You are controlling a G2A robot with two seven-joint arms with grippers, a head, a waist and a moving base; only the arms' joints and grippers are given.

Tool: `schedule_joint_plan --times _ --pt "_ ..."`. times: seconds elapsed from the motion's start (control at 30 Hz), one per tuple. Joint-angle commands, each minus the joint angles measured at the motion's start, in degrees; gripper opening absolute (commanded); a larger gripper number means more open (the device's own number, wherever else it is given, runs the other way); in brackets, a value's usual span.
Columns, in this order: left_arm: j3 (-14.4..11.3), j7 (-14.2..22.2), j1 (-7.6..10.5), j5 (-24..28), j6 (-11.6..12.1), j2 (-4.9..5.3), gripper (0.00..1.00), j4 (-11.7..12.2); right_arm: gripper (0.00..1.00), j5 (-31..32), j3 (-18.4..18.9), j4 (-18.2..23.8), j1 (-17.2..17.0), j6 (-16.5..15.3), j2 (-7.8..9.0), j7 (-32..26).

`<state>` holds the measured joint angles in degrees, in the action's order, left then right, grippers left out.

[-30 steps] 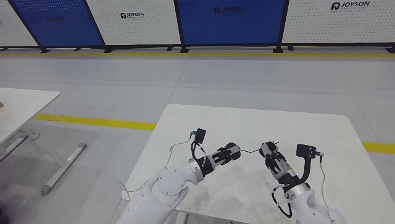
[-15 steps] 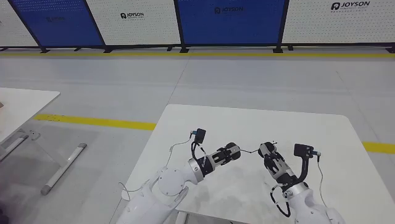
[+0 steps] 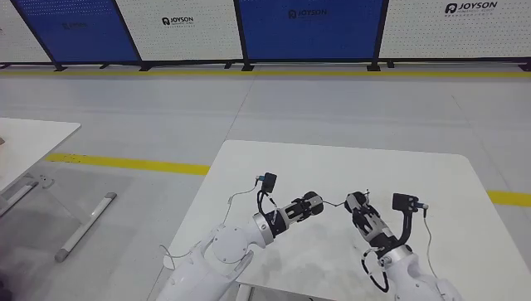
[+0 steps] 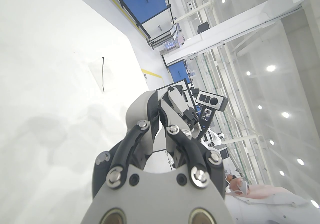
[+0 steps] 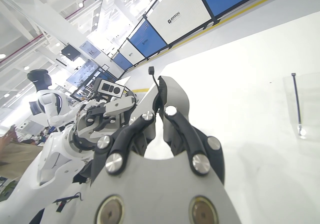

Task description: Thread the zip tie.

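Left gripper [image 3: 320,202] faces right gripper [image 3: 352,203] over your worktop [image 3: 332,160].
Each set of fingers pinches its own zip tie [image 5: 151,70]; a spare [image 5: 296,100] lies apart.

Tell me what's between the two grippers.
In the top view, two thin dark zip ties meet in the gap between the left gripper and the right gripper.

Black plastic zip tie [image 5: 151,70], matt white table [image 5: 237,60]

The white table [image 3: 348,164] carries a clear plastic sheet [image 5: 288,110] (faint against the surface), with a black zip tie [image 5: 296,100] lying on it.
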<state>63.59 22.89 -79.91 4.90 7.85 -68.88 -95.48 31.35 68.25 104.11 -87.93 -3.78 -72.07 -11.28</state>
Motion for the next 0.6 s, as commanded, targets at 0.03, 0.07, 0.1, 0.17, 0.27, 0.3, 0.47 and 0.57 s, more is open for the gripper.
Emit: schedule_joint_plan --times 0.03,0.07,0.1,0.17,0.27,0.3,0.47,0.57 --pt "0.0 0.0 0.0 0.0 0.0 0.0 0.0 0.0 0.0 -0.2 -0.4 -0.5 0.3 0.2 -0.08 -0.4" --pt "0.0 0.0 0.0 0.0 0.0 0.0 0.0 0.0 0.0 -0.2 -0.7 -0.6 0.4 0.1 -0.12 -0.6" --pt "0.0 0.0 0.0 0.0 0.0 0.0 0.0 0.0 0.0 -0.3 -0.9 -0.7 0.4 0.1 -0.15 -0.7" --pt "0.0 0.0 0.0 0.0 0.0 0.0 0.0 0.0 0.0 -0.7 -1.3 -0.8 0.5 0.1 -0.23 -0.9" --pt "0.0 0.0 0.0 0.0 0.0 0.0 0.0 0.0 0.0 -1.7 -1.5 -1.1 0.6 0.4 -0.37 -0.5" --pt "0.0 0.0 0.0 0.0 0.0 0.0 0.0 0.0 0.0 -2.2 -1.4 -1.2 0.6 0.5 -0.41 -0.3" --pt "-0.1 -0.7 0.0 -0.4 -0.1 -0.02 0.0 0.0 0.0 -3.2 -0.7 -0.8 0.1 0.3 -0.41 0.6" --pt "-0.5 -1.4 -0.01 -1.1 -0.2 -0.04 0.0 -0.1 0.0 -3.1 0.1 -0.5 -0.3 0.3 -0.36 1.5"
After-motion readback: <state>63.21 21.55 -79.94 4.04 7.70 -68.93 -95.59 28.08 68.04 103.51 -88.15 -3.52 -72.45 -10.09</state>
